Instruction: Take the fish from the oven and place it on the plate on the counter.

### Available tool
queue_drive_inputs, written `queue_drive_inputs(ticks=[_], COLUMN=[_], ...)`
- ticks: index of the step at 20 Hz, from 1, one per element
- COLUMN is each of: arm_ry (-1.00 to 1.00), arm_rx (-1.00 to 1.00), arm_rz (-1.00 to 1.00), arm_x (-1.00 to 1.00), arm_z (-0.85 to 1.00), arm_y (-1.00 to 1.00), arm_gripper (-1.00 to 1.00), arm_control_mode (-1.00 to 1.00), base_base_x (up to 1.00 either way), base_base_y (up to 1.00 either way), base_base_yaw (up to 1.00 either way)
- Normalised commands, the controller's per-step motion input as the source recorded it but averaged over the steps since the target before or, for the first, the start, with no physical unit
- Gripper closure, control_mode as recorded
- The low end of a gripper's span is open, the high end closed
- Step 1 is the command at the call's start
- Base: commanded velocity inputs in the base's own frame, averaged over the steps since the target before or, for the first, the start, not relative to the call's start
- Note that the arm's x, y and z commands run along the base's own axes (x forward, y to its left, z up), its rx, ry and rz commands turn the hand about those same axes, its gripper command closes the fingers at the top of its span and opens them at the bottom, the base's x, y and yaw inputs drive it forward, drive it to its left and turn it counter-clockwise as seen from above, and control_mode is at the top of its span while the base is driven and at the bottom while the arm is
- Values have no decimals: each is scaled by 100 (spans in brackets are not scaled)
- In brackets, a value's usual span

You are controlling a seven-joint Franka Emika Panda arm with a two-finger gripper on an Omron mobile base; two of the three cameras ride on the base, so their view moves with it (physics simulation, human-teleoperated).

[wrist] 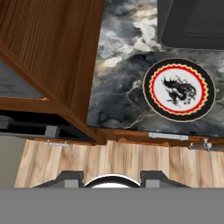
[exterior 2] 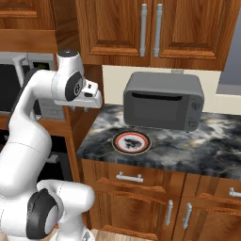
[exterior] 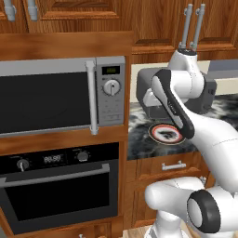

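Nearest in the left base view: white arm (exterior: 204,139), rising from 5 o'clock and bending across the right half. At 9 o'clock, silver microwave (exterior: 56,97) with upright handle. Below it at 7 o'clock, black oven (exterior: 60,195), glass door shut, bar handle across the top. Cannot tell where the fish is; nothing visible through the dark glass. At 3 o'clock, just past the forearm, plate (exterior: 163,134) on the marbled counter (exterior: 139,139), partly covered by the arm.

Right base view: arm at 9 o'clock, gripper (exterior 2: 89,104) hanging above the counter's left end, to the left of the plate and apart from it. Too small here to judge the jaws. Plate fully in sight at centre, flat on the stone, bare of food. Just behind it, grey toaster oven (exterior 2: 162,101), largely hidden by the arm from the other base camera. Wooden drawers (exterior 2: 141,188) under the counter.

Hand view: dark fingertips (wrist: 70,178) at 6 o'clock, spread apart, gripping nothing. Looking down on plank floor (wrist: 109,159), counter edge, and plate at 2 o'clock, its dark dragon motif readable from here alone. Toaster oven corner at 1 o'clock.
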Motion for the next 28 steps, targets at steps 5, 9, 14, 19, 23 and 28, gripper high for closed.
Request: queue_drive_inputs(ticks=[5, 9, 14, 19, 23, 28], arm_ry=[-1, -9, -10, -5, -1, -1], arm_rx=[-5, -13, -14, -16, -13, -8], arm_rz=[3, 8, 6, 3, 0, 6], arm_x=[-25, -45, -30, -9, -13, -3], arm_z=[0, 0, 0, -4, -10, -11], arm_y=[17, 51, 57, 62, 52, 22], arm_gripper=[-100, -100, -100, -100, -100, -100], arm_control_mode=[-100, -100, -100, -100, -100, -100], base_base_x=[0, 0, 0, 0, 0, 0], base_base_y=[0, 0, 0, 0, 0, 0], base_base_yaw=[0, 0, 0, 0, 0, 0])
